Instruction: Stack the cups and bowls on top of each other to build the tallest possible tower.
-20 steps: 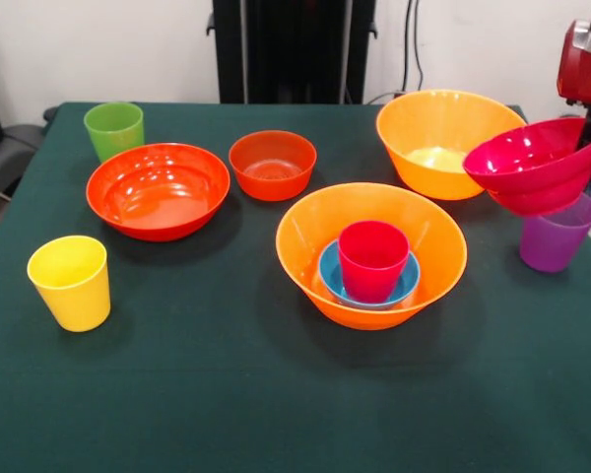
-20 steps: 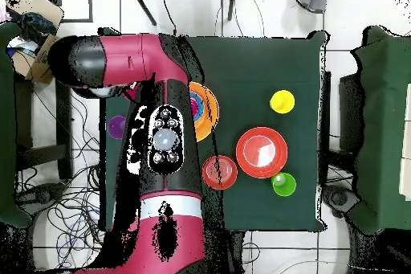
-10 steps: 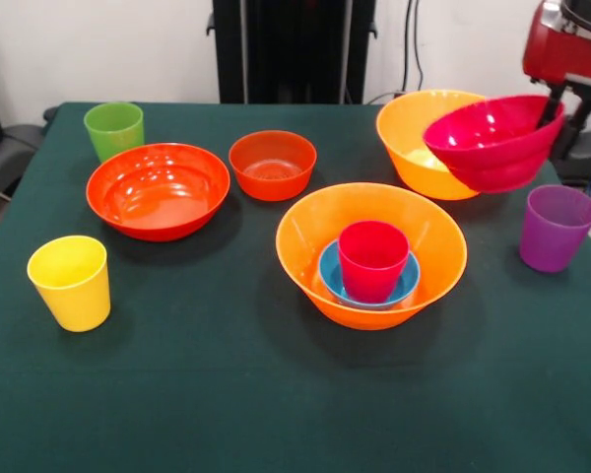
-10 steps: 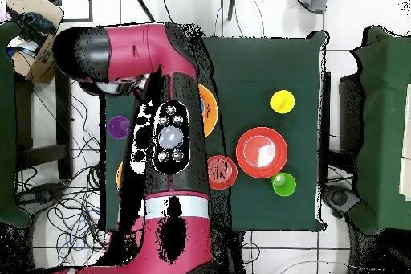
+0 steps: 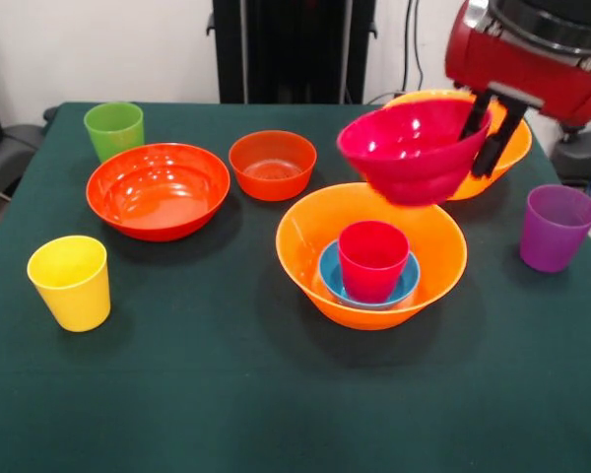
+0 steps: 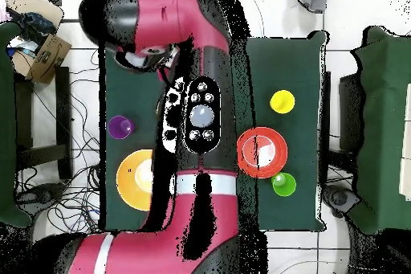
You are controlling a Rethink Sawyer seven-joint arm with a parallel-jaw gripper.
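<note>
My gripper [image 5: 481, 146] is shut on the rim of the magenta bowl [image 5: 409, 148] and holds it tilted in the air, above the far rim of the near large orange bowl [image 5: 310, 246]. That bowl holds the tower: a blue bowl [image 5: 332, 278] with the crimson-pink cup [image 5: 372, 258] standing in it. The second large orange bowl [image 5: 517, 148] sits behind the gripper. The purple cup [image 5: 557, 227], green cup [image 5: 113, 128] and yellow cup [image 5: 69, 281] stand alone. In the overhead view the arm [image 6: 201, 118] hides the gripper and the tower.
A wide red-orange bowl [image 5: 158, 187] and a small red-orange bowl [image 5: 272, 163] sit at the left and middle of the green table [image 5: 227, 394]. The overhead view shows the purple cup [image 6: 120, 127], an orange bowl [image 6: 135, 179], the yellow cup [image 6: 282, 101] and the green cup [image 6: 283, 184].
The gripper has carried the magenta bowl from above the purple cup leftward in the front view, past the far orange bowl, to above the near orange bowl.
</note>
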